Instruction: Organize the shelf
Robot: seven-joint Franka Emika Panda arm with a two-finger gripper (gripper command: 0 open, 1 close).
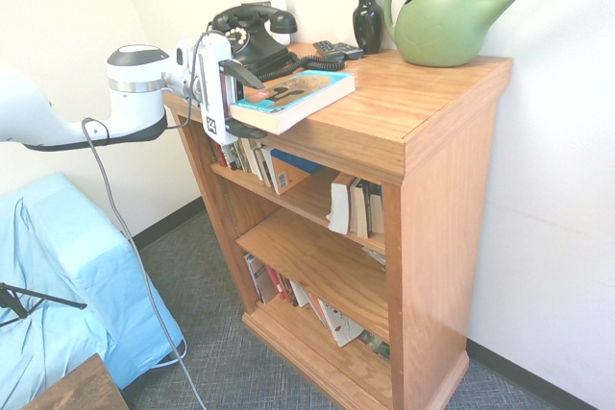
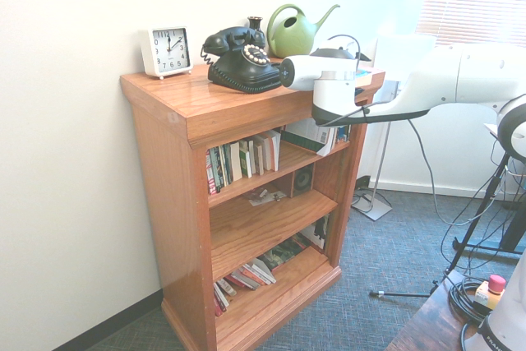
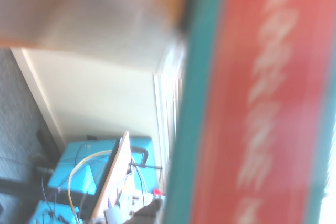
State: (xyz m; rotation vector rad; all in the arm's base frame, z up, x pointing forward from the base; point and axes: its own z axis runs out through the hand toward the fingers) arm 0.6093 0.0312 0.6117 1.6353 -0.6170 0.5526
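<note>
Nearby, phone (image 1: 252, 34), vase (image 1: 367, 18), watering can (image 1: 447, 18)

The shelf (image 1: 432, 199), a bookcase of warm orange-brown wood with a thick overhanging top, three tiers and a stepped base, stands upright on grey carpet against a white wall.

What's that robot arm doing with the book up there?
The white robot arm's gripper is at the end of a teal-covered book lying flat on top of the wooden shelf. One finger is above the book's end and one below it, spread wide. The book hangs partly over the front edge. Also on top are a black phone, a dark vase, a green watering can and a white clock. More books sit on the tiers below.
</note>
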